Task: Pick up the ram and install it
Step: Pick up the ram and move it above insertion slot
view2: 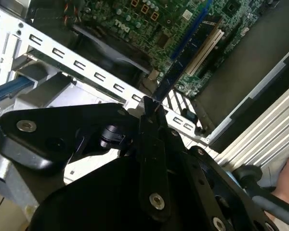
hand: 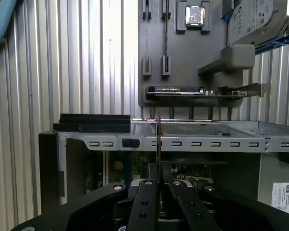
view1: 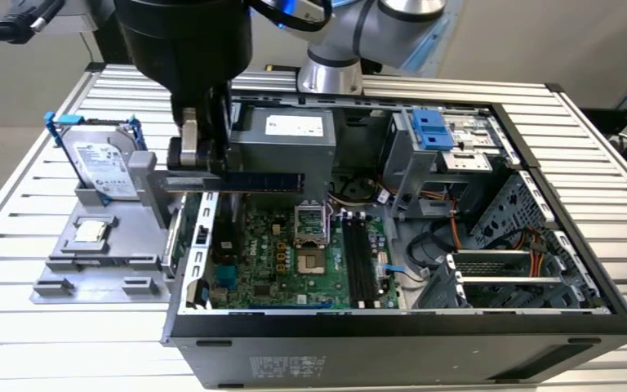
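Note:
The ram (view1: pixel 259 181) is a long dark bluish stick, held level above the open computer case's side at the exterior view's left. My gripper (view1: pixel 197 167) is shut on it between its ends, and part of the stick reaches out over the motherboard (view1: pixel 291 253). Both wrist views show the ram jutting from between the closed black fingers (view2: pixel 149 125) (hand: pixel 145 192). The black memory slots (view1: pixel 359 257) lie lower, nearer the middle of the board, apart from the stick.
A grey holder tray (view1: pixel 107 237) stands beside the case with a silver hard drive (view1: pixel 104 167) in a blue frame and a small square chip (view1: pixel 88 232). The case holds a power supply (view1: pixel 286 135), drive cage (view1: pixel 444 139) and cables. A hand (view2: pixel 286 178) is beyond the edge of the slatted table.

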`<state>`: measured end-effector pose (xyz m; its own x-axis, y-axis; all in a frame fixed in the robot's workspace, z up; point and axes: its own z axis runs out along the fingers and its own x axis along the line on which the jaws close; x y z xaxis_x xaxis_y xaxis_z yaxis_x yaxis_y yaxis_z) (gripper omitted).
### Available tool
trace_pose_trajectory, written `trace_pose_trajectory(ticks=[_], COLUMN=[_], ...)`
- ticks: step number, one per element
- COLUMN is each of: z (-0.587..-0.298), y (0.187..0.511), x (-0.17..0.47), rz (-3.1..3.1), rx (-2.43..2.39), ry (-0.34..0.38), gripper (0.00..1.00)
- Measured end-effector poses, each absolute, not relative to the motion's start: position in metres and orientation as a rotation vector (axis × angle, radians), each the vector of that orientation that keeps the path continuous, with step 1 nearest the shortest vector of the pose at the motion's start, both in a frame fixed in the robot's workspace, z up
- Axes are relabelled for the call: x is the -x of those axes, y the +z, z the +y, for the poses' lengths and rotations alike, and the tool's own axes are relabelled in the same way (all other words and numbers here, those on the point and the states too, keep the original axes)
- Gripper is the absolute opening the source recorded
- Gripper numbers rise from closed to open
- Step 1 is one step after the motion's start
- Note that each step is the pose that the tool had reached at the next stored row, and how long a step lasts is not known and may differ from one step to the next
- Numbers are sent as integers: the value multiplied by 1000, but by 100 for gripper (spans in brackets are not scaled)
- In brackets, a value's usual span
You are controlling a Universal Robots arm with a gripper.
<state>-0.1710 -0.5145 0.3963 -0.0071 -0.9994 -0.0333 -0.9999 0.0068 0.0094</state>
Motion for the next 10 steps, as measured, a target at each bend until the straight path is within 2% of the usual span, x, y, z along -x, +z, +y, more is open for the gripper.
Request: trace_pose_trajectory(ticks=[10], z=[-514], y=[396], x=[142], rz=[2217], rx=[2201], ry=[47], gripper=[0])
